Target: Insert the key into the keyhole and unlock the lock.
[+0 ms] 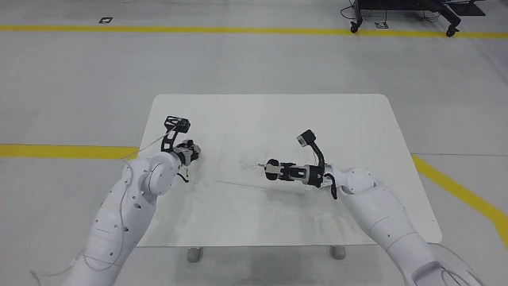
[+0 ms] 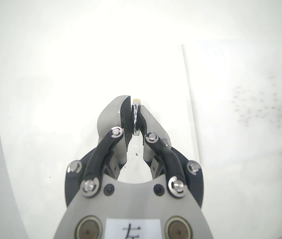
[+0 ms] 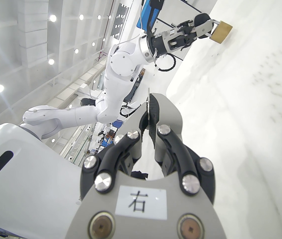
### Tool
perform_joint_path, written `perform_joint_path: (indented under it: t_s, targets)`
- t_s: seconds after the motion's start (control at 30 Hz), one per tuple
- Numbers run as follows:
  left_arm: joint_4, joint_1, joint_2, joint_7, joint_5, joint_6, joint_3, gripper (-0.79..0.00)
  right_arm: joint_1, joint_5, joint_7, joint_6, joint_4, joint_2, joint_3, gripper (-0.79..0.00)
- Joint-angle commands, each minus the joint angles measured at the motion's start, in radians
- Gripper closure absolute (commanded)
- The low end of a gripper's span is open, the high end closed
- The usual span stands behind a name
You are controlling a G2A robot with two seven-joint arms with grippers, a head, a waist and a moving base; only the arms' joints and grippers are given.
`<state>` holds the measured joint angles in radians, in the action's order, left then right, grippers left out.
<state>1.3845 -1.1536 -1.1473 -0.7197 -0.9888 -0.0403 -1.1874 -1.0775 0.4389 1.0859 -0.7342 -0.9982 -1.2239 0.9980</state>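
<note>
Since the lock is a small brass padlock, it likely has real weight for its size and is rigid, with smooth metal faces that could slip or swing under a push. The left jaws are closed narrow on its steel shackle. Their black pads pinch the loop from both sides, and the brass body hangs beyond the tips over the left part of the counter; whether it touches the surface I cannot tell. A hold on the shackle alone probably lets the body pivot when the key presses in, so a firm clamp, or bracing the body against the counter, looks wise. The right jaws are closed on the key, a thin flat strip seen edge-on between their pads, its tip poking out toward the lock. It is light and stiff, yet thin enough to twist in the grip, so it seems best held by its broad head. Key and lock are well apart, so insertion is not yet begun; which way the keyhole faces I cannot tell.
</note>
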Motion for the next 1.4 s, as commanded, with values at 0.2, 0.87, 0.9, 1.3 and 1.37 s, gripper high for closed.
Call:
perform_joint_path:
  t_s: [0.2,0.87,0.9,1.3,1.37]
  targets:
    - [0.046,-0.043,0.009,0.010,0.085,-0.061,-0.062,0.000,0.000,0.000,0.000,0.000,0.000,0.000,0.000,0.000]
    - [0.083,-0.086,0.024,0.057,-0.025,-0.077,-0.072,0.000,0.000,0.000,0.000,0.000,0.000,0.000,0.000,0.000]
    - [0.083,-0.084,0.022,0.057,-0.034,-0.069,-0.062,0.000,0.000,0.000,0.000,0.000,0.000,0.000,0.000,0.000]
    - [0.062,-0.052,0.013,-0.028,-0.124,-0.022,-0.006,0.000,0.000,0.000,0.000,0.000,0.000,0.000,0.000,0.000]
    - [0.066,-0.052,0.012,-0.046,-0.125,-0.021,-0.004,0.000,0.000,0.000,0.000,0.000,0.000,0.000,0.000,0.000]
